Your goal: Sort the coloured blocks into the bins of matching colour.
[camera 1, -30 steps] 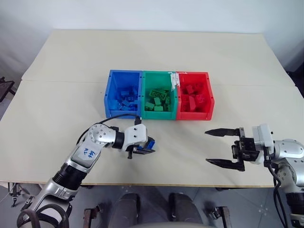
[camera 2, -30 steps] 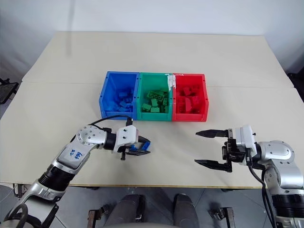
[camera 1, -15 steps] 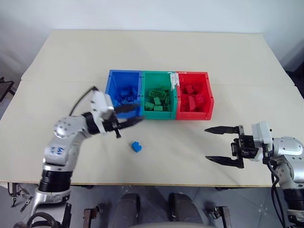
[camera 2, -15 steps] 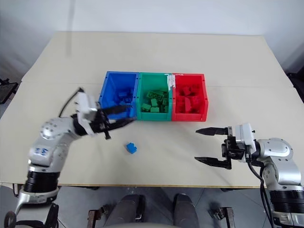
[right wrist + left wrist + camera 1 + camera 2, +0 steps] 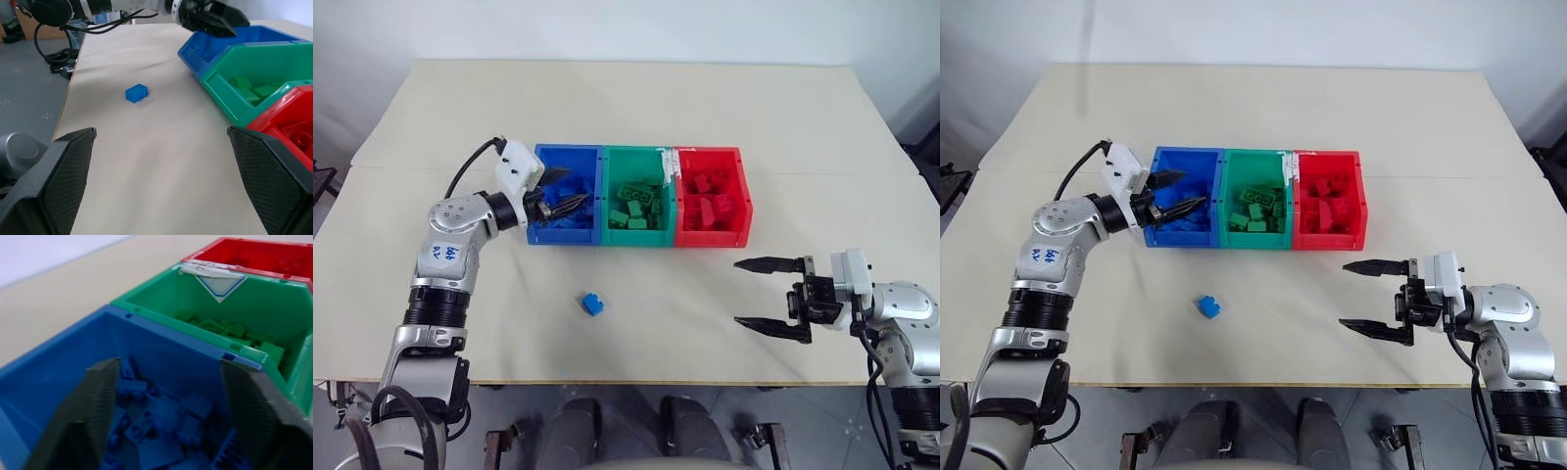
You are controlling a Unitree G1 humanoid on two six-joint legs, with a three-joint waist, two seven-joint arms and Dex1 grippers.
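My left jaws (image 5: 566, 198) gape empty over the blue bin (image 5: 540, 164); right jaws (image 5: 766, 294) released. Blue block (image 5: 594, 304) lies on the worktop below-right of them: light, stiff, likely slick; pinch its flat sides

glossy plastic bins (image 5: 607, 236), matt smooth table (image 5: 705, 108), studded plastic blue block (image 5: 594, 304)
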